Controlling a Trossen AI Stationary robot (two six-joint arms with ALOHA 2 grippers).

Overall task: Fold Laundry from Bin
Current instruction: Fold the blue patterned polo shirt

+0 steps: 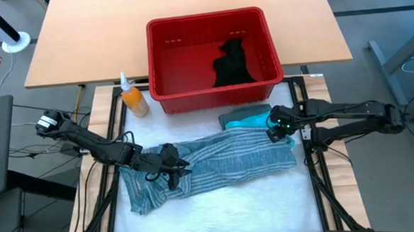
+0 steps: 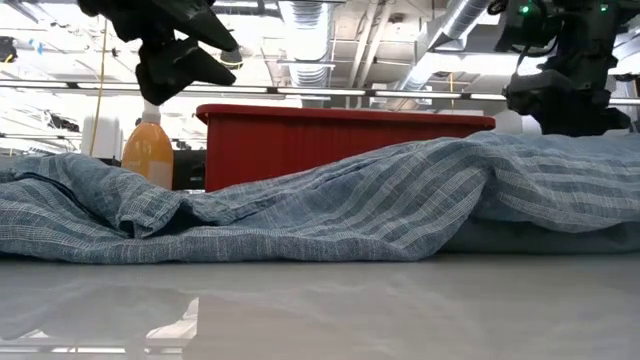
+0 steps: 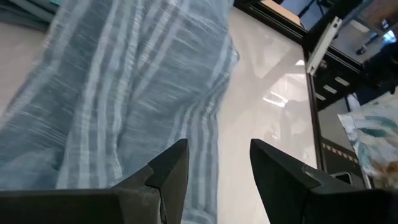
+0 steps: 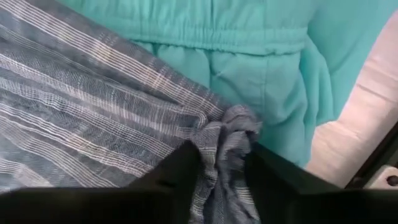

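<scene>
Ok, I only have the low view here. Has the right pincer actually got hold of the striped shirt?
Observer: Yes. The right pincer is pinched on a bunched fold of the striped shirt, at its right end.
Operator: What's under that end?
Observer: A turquoise garment, lying partly beneath the shirt.
Operator: And the left one?
Observer: The left pincer is open, above the shirt's left part, gripping nothing.
Operator: Anything left in the bin?
Observer: One black garment inside the red bin.

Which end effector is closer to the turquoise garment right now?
The right end effector. It sits at the turquoise garment, pinching the striped shirt beside it. The left end effector hangs open over the shirt's far end, well away.
</scene>
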